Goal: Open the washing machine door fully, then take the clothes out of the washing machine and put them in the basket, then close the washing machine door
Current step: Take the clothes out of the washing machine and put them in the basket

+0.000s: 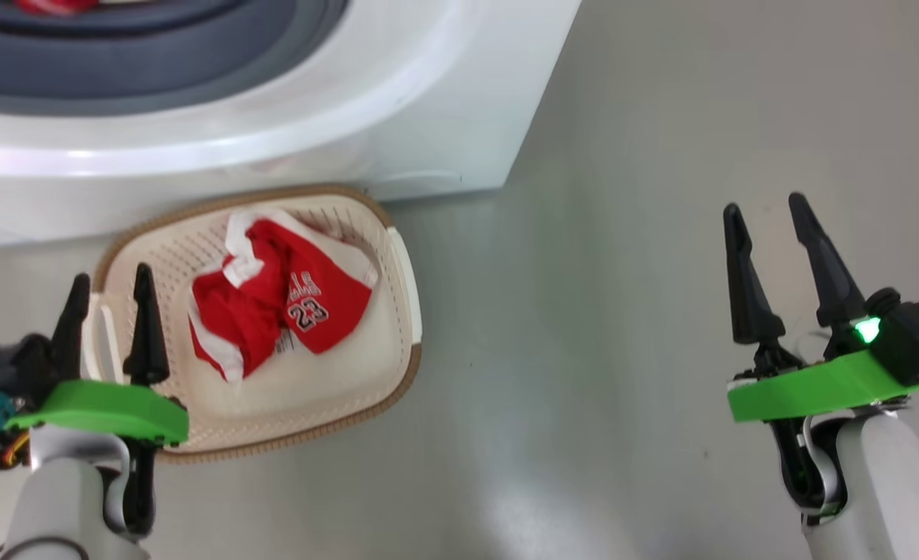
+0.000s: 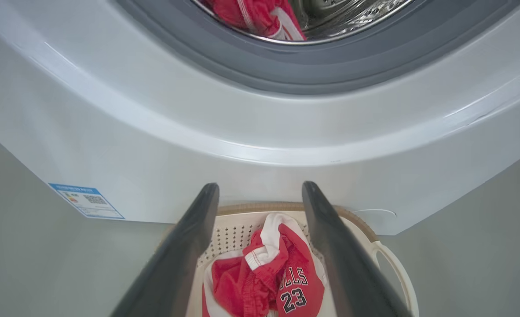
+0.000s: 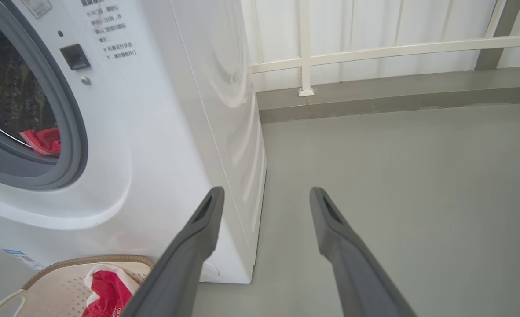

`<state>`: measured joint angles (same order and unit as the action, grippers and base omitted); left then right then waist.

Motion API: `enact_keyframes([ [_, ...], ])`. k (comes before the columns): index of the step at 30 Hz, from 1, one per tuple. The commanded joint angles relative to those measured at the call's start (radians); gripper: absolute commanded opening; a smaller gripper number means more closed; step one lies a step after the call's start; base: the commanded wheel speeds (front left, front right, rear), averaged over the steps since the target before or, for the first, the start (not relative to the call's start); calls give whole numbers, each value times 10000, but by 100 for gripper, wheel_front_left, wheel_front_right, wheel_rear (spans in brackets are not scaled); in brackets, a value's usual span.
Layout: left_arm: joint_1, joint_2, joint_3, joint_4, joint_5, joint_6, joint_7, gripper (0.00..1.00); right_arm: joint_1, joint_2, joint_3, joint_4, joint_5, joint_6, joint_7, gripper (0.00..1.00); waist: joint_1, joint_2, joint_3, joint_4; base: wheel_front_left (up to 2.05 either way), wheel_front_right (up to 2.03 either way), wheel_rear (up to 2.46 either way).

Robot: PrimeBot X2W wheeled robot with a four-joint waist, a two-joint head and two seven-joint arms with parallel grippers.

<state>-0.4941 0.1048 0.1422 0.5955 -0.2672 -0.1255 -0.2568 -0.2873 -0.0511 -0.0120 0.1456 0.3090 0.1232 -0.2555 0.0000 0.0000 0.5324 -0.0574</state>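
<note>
Head view: left fingers spread over the basket at its left rim, right fingers spread above open floor.

Left gripper, jaws spread and empty, hangs over basket holding red 23 jersey; another red garment lies inside washer.

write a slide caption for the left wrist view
Open left pincer over the jersey in the basket; red clothing inside the drum
</note>
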Motion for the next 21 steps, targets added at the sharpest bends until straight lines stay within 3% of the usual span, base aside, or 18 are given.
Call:
enact_keyframes([
  [1, 420, 229, 366, -382, 82, -52, -49, 100, 278, 9, 225, -164, 67, 75, -63, 100, 0, 0, -861, -8, 0, 0, 0],
  [21, 3379, -131, 482, -3763, 270, -52, -49, 100, 1973, -330, -62, 34, 220, 75, -63, 100, 0, 0, -3379, 333, 0, 0, 0],
])
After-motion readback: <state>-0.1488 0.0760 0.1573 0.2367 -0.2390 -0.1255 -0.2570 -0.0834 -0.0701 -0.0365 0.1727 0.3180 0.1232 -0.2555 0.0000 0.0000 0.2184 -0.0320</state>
